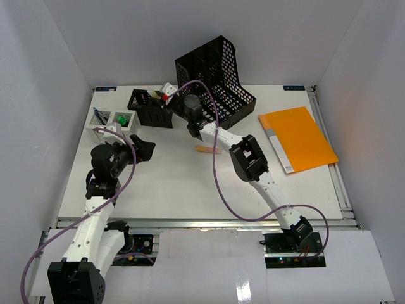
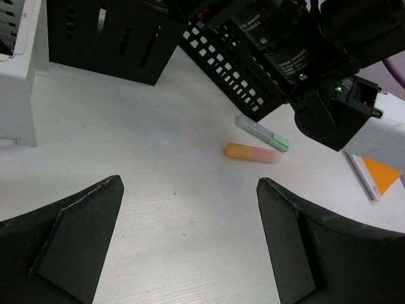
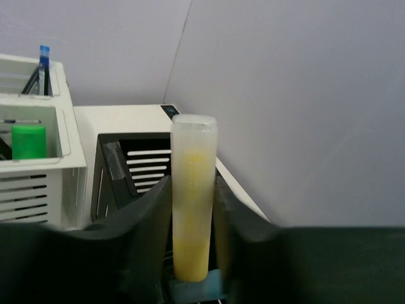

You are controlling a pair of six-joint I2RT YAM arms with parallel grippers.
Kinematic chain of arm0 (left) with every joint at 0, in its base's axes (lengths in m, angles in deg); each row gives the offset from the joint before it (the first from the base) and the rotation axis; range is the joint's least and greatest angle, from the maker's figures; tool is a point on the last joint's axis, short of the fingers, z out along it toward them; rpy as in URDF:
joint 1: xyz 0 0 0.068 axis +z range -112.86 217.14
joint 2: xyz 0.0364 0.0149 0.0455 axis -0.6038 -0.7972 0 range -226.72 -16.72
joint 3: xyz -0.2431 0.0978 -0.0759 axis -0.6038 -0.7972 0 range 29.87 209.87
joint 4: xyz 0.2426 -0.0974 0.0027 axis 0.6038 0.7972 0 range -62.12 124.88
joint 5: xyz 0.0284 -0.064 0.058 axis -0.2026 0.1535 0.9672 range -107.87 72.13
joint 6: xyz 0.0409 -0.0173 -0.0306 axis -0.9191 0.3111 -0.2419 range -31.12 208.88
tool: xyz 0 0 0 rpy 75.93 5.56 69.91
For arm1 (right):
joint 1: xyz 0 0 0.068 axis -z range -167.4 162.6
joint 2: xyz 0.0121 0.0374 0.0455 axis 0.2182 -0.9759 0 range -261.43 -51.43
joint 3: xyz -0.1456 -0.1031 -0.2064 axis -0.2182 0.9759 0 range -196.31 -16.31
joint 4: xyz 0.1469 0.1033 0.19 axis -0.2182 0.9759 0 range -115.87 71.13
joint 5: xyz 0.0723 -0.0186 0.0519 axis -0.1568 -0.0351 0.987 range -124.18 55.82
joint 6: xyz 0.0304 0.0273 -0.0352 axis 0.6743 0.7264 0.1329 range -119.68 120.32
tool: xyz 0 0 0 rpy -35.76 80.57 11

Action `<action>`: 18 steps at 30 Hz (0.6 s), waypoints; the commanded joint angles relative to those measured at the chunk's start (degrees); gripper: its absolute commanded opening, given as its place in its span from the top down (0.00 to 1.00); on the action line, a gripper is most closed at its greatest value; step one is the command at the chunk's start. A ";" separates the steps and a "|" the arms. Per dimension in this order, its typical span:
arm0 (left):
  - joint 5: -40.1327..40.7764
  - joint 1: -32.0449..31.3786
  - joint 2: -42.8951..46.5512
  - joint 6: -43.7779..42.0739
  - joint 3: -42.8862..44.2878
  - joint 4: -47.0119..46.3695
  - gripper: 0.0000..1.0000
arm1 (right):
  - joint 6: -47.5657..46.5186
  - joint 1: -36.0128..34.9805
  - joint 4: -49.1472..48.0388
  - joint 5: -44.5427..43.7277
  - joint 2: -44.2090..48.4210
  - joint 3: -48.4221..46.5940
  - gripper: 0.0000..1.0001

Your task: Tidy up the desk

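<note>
- Your right gripper (image 3: 192,187) pinched a yellow highlighter (image 3: 193,145) above the black pen holder (image 3: 126,164).
- Your left gripper (image 2: 190,183) gaped wide, empty, over the white desk (image 2: 158,126), facing an orange highlighter (image 2: 252,152).

The bench (image 1: 171,183) is a large flat white rectangular top; it lies level and fills most of the overhead view; white walls close it in on the left, far and right sides; a metal rail runs along its near edge; seen close from the left wrist, its surface is matte, with a faint grain.
</note>
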 commanded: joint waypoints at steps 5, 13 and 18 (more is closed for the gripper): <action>-15.23 0.38 -3.28 2.70 0.64 -8.63 0.02 | 0.09 -0.27 -7.56 0.06 4.04 1.93 0.04; -23.72 0.38 -12.36 14.76 -2.47 -18.79 0.02 | 2.38 0.75 -6.49 3.63 18.38 12.14 0.10; -19.48 -0.81 -14.54 25.38 -2.37 -18.20 0.02 | 2.42 5.59 19.18 5.20 30.56 11.16 0.10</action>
